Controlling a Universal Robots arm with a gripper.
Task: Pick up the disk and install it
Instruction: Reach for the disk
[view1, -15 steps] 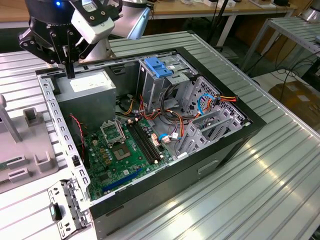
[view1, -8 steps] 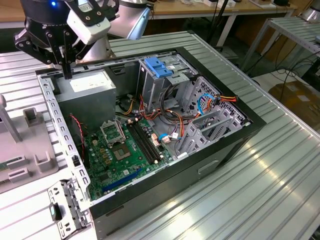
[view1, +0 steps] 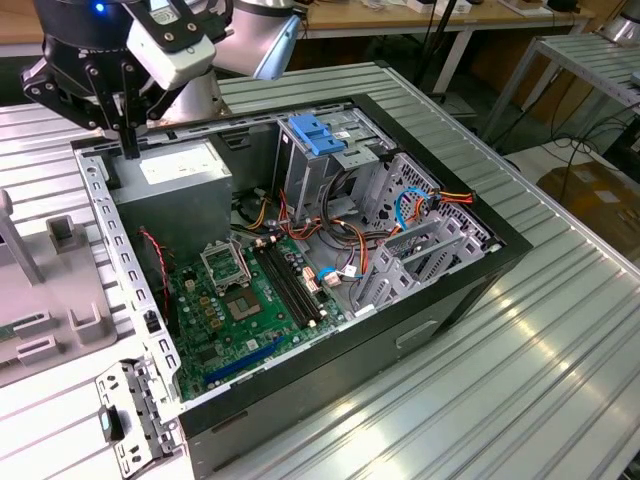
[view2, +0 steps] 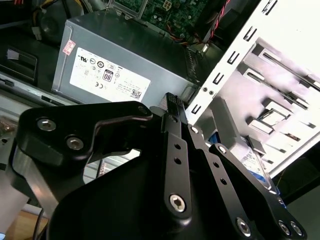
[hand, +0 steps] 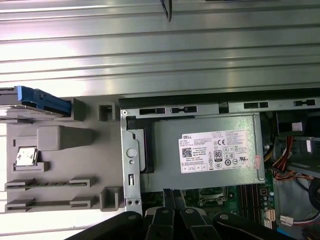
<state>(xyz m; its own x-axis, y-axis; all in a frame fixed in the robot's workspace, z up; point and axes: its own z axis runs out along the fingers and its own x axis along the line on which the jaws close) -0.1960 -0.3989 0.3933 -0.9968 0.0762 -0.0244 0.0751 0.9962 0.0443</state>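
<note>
Open computer case (view1: 480, 262) on a ribbed metal desk (view1: 540, 340). The gripper (view1: 130, 152) hangs over the case rim beside the grey power supply (view1: 175, 185), its fingers (hand: 169, 196) pressed together with nothing between them. The disk (hand: 44, 101), in its light-blue carrier, rests at one end of a grey fixture (hand: 65, 145) just outside the case, apart from the fingers. A shorter blue bracket (view1: 315, 135) sits atop the drive cage inside the case.
</note>
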